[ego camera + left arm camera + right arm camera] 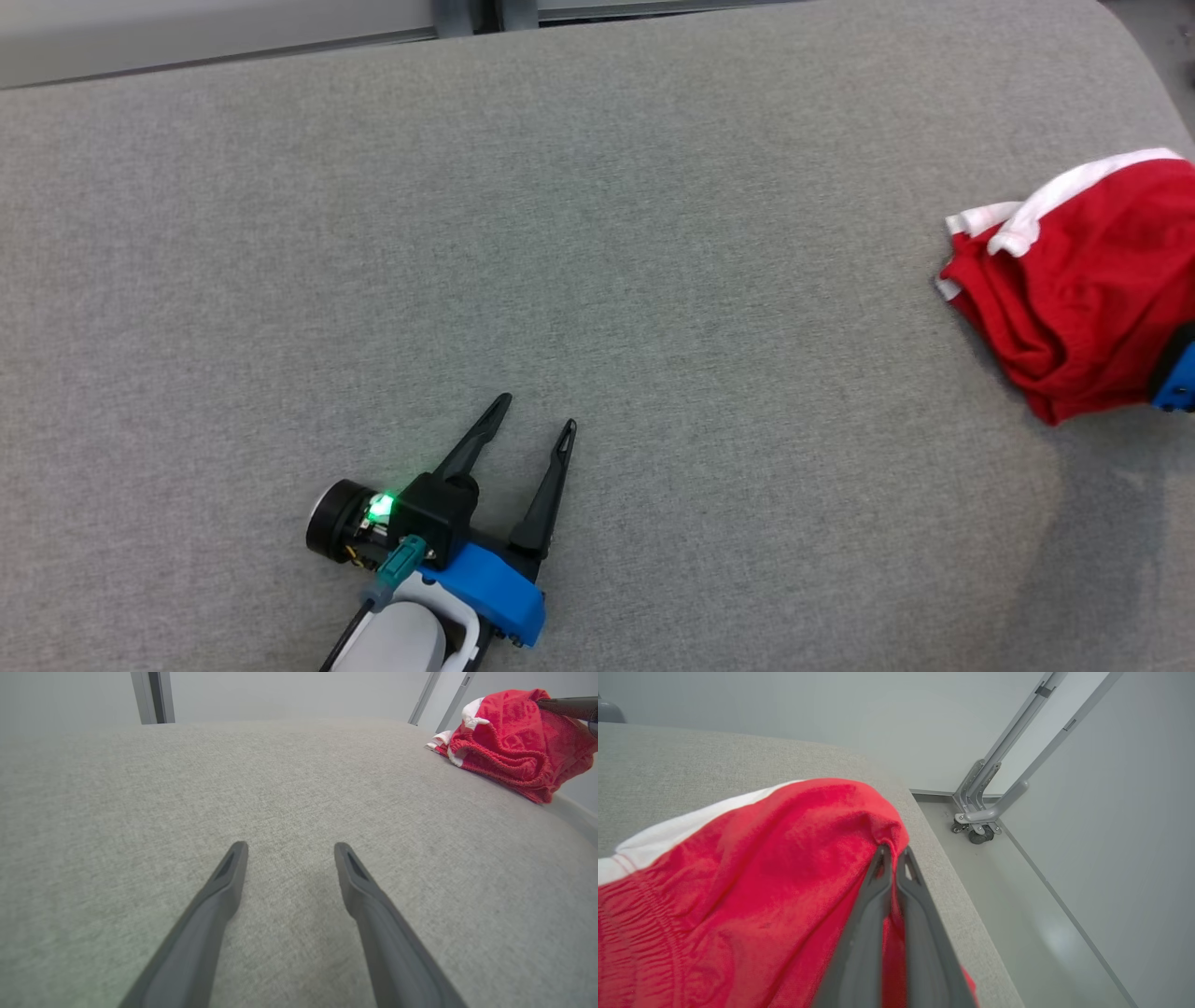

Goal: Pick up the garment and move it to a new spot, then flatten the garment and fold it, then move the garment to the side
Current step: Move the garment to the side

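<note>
**Right wrist view: garment pinched at the bench edge**

The right gripper [892,851] has its jaws closed almost together on a raised fold of the red, white-trimmed garment [738,882]. The rest of the cloth lies bunched on the grey bench [560,233], close to its right-hand edge, with the floor [1008,896] just beyond. The left gripper [537,412] rests well apart, near the bench's middle front, jaws spread and holding nothing. Likely hazards: the bite looks thin, so the fold may slip out on lifting; the loose bulk may then drag, or slide over the edge to the floor.
</note>
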Robot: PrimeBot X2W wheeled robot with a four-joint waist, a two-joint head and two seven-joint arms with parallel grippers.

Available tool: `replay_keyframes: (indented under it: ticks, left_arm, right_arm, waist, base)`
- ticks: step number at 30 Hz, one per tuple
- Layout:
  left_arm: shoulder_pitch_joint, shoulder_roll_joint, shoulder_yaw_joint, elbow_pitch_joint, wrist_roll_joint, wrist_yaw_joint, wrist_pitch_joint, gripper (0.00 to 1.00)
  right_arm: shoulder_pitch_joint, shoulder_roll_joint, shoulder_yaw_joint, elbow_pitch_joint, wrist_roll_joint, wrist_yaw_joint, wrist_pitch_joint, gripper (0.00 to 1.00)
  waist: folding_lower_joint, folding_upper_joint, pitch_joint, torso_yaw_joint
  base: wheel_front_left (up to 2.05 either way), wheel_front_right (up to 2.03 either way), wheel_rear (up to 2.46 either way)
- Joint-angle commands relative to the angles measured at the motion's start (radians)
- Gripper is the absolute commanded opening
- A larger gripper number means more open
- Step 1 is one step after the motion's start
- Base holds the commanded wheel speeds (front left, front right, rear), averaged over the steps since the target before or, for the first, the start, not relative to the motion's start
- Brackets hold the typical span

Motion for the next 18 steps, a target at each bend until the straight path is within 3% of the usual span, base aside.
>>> replay_keyframes:
  ticks: [1,4,5,6,9,10,14,18]
  left_arm:
    - [-0.003,0.021,0.009,0.019,0.002,-0.001,0.003,1.00]
    - [-0.012,0.022,0.007,0.019,0.004,0.000,0.004,1.00]
    - [-0.018,0.023,0.006,0.021,0.007,0.000,0.004,1.00]
    - [-0.024,0.024,0.010,0.023,0.011,0.000,0.004,1.00]
    - [-0.038,0.021,0.026,0.027,0.018,0.002,0.004,1.00]
    - [-0.038,0.015,0.039,0.028,0.020,0.002,0.003,1.00]
    - [-0.025,0.006,0.064,0.025,0.019,0.002,0.003,1.00]
    - [-0.004,-0.009,0.108,0.017,0.016,0.009,0.002,1.00]
  right_arm:
    - [-0.016,-0.012,-0.011,-0.002,-0.013,0.000,0.002,0.00]
    - [-0.030,-0.026,-0.123,-0.025,-0.090,0.000,0.007,0.00]
    - [-0.034,-0.030,-0.164,-0.041,-0.117,0.000,0.001,0.87]
    - [-0.035,-0.023,-0.200,-0.053,-0.144,0.000,-0.003,1.00]
    - [-0.046,0.022,-0.305,-0.097,-0.210,0.000,-0.015,1.00]
    - [-0.061,0.083,-0.342,-0.131,-0.245,0.000,-0.026,1.00]
    - [-0.059,0.159,-0.304,-0.196,-0.221,0.000,-0.028,1.00]
    - [0.032,0.220,-0.153,-0.295,-0.130,0.000,-0.028,1.00]
  waist:
    - [-0.0001,0.0000,0.016,0.018]
    - [-0.0001,0.0000,0.023,0.033]
    - [-0.0001,0.0000,0.025,0.037]
    - [-0.0001,0.0000,0.026,0.040]
    - [-0.0001,0.0000,0.024,0.044]
    - [-0.0001,0.0000,0.009,0.044]
    - [-0.0001,0.0000,-0.013,0.046]
    - [-0.0001,0.0000,-0.051,0.061]
  base:
    - [0.00,0.00,0.00]
    - [0.00,0.00,0.00]
    - [0.00,0.00,0.00]
    - [0.00,0.00,0.00]
    - [0.00,0.00,0.00]
    - [0.00,0.00,0.00]
    - [0.00,0.00,0.00]
    - [0.00,0.00,0.00]
